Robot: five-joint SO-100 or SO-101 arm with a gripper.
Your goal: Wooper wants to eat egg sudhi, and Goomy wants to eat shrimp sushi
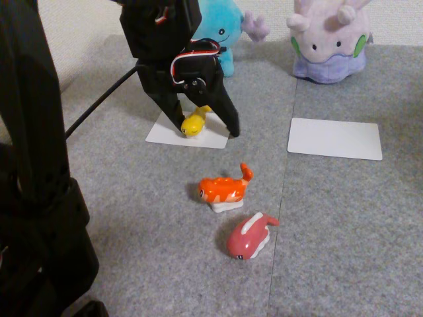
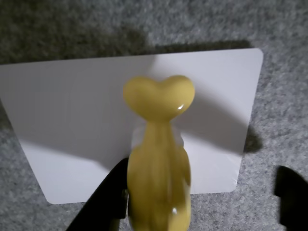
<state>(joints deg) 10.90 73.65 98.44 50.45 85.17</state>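
The yellow egg sudhi [image 1: 195,121] lies on a white card [image 1: 166,132] in front of blue Wooper [image 1: 225,30], which the arm partly hides. My gripper [image 1: 205,129] is open and straddles the egg. The left finger sits right against it and the right finger stands well clear. In the wrist view the egg sudhi [image 2: 159,159] points its forked tail away over the card [image 2: 67,125], and my gripper [image 2: 199,207] is spread wide. The orange striped shrimp sushi [image 1: 225,187] rests on the carpet mid-table. Lilac Goomy [image 1: 330,39] sits at the back right.
A second white card [image 1: 335,138] lies in front of Goomy with nothing on it. A pink-red figure [image 1: 250,237] lies on the grey carpet just below the shrimp sushi. My black arm [image 1: 33,198] fills the left edge, and a cable [image 1: 99,99] runs to the arm.
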